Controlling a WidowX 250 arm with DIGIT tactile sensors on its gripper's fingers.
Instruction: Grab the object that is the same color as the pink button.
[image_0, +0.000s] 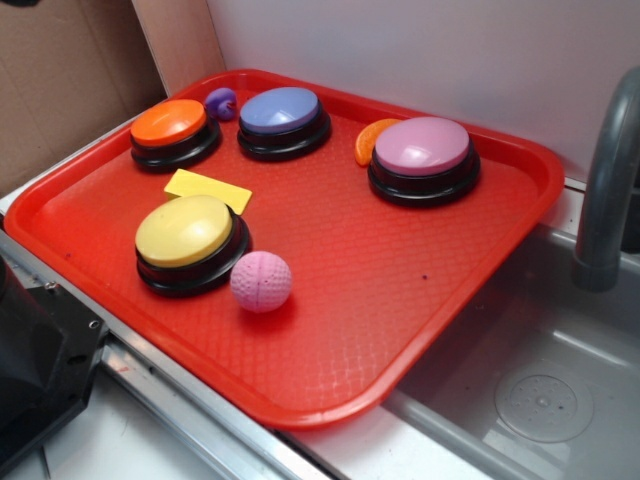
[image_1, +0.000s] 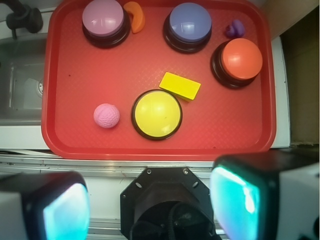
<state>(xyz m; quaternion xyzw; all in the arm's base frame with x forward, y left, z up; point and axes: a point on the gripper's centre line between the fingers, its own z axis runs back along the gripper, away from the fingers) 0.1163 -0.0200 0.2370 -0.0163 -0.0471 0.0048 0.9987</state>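
Observation:
A small pink dimpled ball (image_0: 261, 281) (image_1: 106, 115) lies on the red tray (image_0: 420, 330) (image_1: 225, 135), touching or nearly touching the yellow button (image_0: 186, 240) (image_1: 156, 114). The pink button (image_0: 423, 157) (image_1: 103, 20), dome-topped on a black base, stands at the tray's far corner. In the wrist view my gripper (image_1: 150, 205) hangs high above and off the tray's near edge, over the robot's black base. Its two teal-padded fingers (image_1: 65, 212) stand wide apart with nothing between them. The gripper does not appear in the exterior view.
Also on the tray: a purple-blue button (image_0: 284, 120) (image_1: 189, 25), an orange button (image_0: 172, 130) (image_1: 241, 60), a small purple toy (image_0: 221, 102) (image_1: 234, 28), an orange slice piece (image_0: 367, 140) (image_1: 136, 15) and a yellow flat block (image_0: 208, 188) (image_1: 180, 85). A grey sink (image_0: 540, 380) with faucet (image_0: 605, 190) adjoins the tray.

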